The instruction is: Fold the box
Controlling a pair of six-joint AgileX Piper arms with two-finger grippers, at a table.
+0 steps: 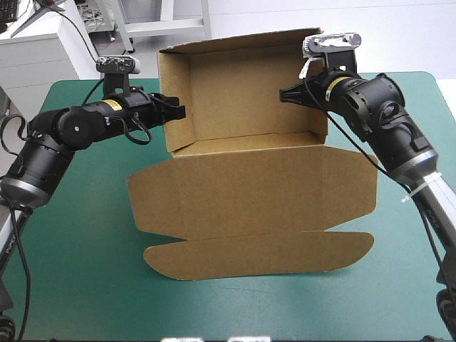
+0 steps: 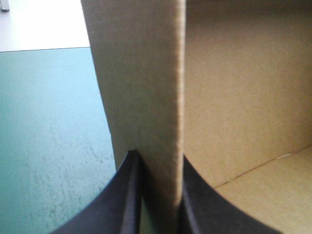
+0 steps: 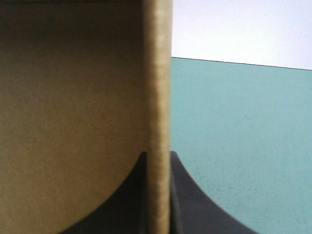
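Box (image 1: 249, 192) walls up, lid flat | left hand (image 1: 178, 110) clamps wall | right hand (image 1: 286, 95) clamps wall

High cam sits above and behind the robot, looking fwd and down. Most of the table (image 1: 78, 256) fits in, so it is the farthest-off view. Left wrist cam rides above the left claw (image 2: 158, 156), looking along it, v. close: one side wall of the box (image 2: 141, 73) stands nearly edge-on between its fingers, with the box inside on one side of the claw and the teal-green cover (image 2: 48, 146) on the other. Right wrist cam does the same over the right claw (image 3: 158, 155), opp. wall between its fingers, equally close. The two wrist cams face inward, toward each other. All three views share the box's raised walls and the cover; only the high view takes in both claws.
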